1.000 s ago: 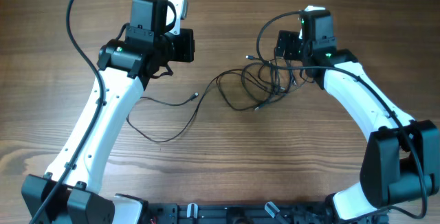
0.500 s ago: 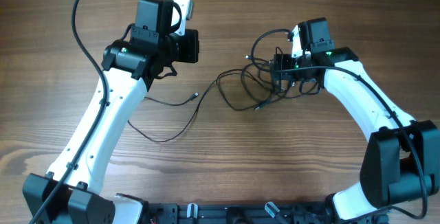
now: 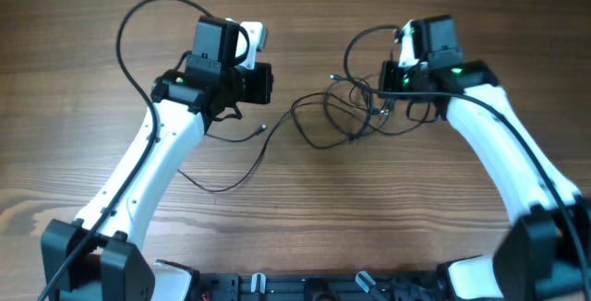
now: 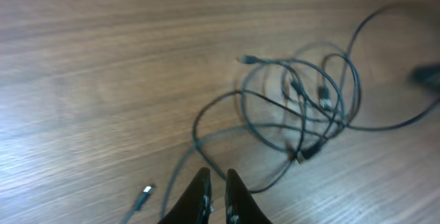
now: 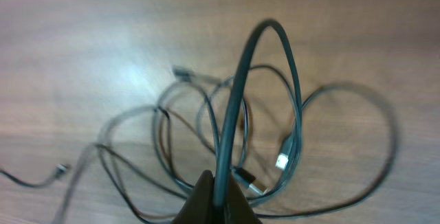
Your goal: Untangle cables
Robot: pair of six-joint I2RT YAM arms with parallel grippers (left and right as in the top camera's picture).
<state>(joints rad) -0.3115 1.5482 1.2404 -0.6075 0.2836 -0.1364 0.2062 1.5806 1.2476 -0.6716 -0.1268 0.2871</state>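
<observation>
The cables (image 3: 343, 116) lie as a loose tangle of thin dark wires on the wooden table between my arms. One separate strand with a plug end (image 3: 263, 127) trails off to the left. My right gripper (image 3: 390, 89) is at the tangle's right edge. In the right wrist view it (image 5: 216, 183) is shut on one cable, whose loop (image 5: 237, 93) arches up from the jaws over the tangle (image 5: 206, 135). My left gripper (image 3: 266, 84) hovers left of the tangle. It (image 4: 215, 183) is shut, and a cable loop (image 4: 199, 124) on the table passes behind its tips.
A loose plug (image 4: 144, 196) lies left of the left fingers. Several small plug ends (image 5: 282, 159) sit inside the tangle. Thicker black arm cables (image 3: 129, 33) arc above the left arm. The table (image 3: 295, 227) is bare wood.
My right gripper has gone from open to shut on a cable at the tangle's right side. The left arm has shifted a little to the right, still shut.
</observation>
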